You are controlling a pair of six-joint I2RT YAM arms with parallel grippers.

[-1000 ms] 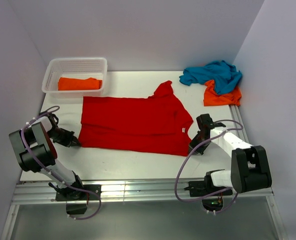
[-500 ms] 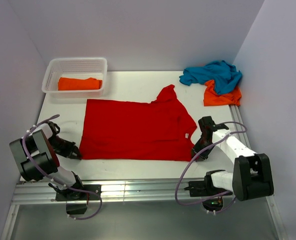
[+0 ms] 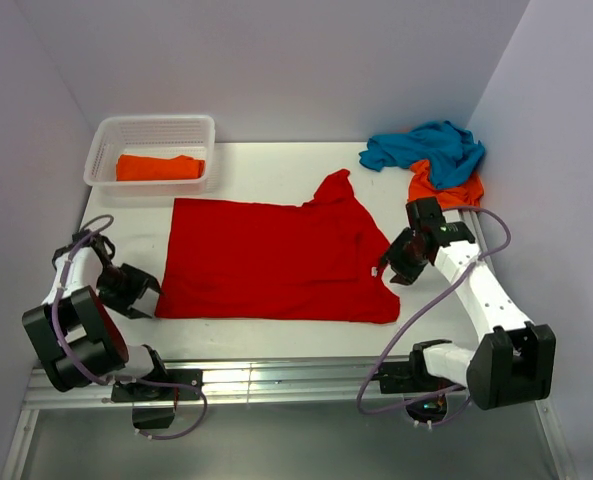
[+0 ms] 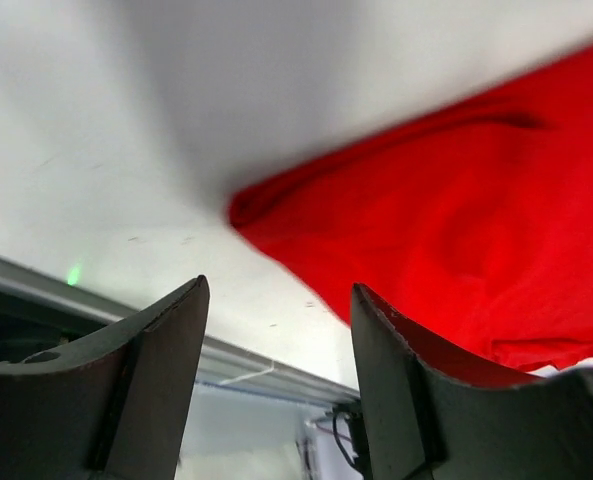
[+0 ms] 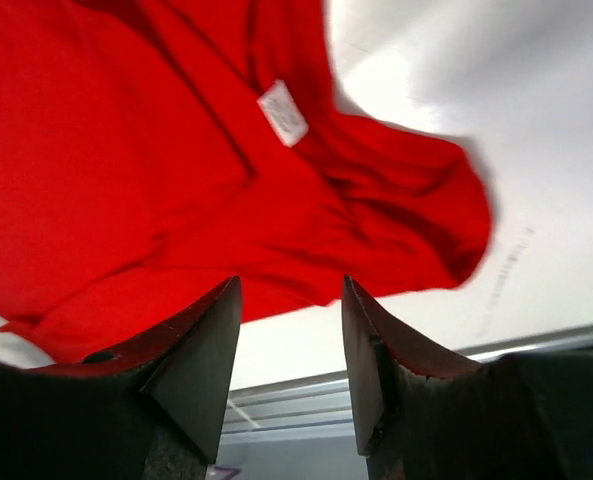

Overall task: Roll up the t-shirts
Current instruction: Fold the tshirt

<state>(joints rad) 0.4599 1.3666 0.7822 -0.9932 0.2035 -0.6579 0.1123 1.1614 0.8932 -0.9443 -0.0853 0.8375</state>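
A bright red t-shirt (image 3: 271,258) lies spread flat across the middle of the white table (image 3: 276,338). My left gripper (image 3: 146,297) stands open just off the shirt's near left corner (image 4: 246,212), with nothing between its fingers. Over the shirt's near right corner (image 5: 446,215), my right gripper (image 3: 388,266) is raised and open, holding nothing. A white label (image 5: 283,112) shows on the red cloth. A teal blue t-shirt (image 3: 426,147) lies crumpled on an orange one (image 3: 446,190) at the far right. Another orange t-shirt (image 3: 158,167) lies folded in the basket.
A white lattice basket (image 3: 151,135) stands at the far left corner. Grey walls close in the back and both sides. A metal rail (image 3: 276,385) runs along the near table edge by the arm bases.
Both grippers have opened and let go of the red shirt's near corners. The shirt was drawn toward the near edge and now lies flat. The right gripper has lifted and pulled back.
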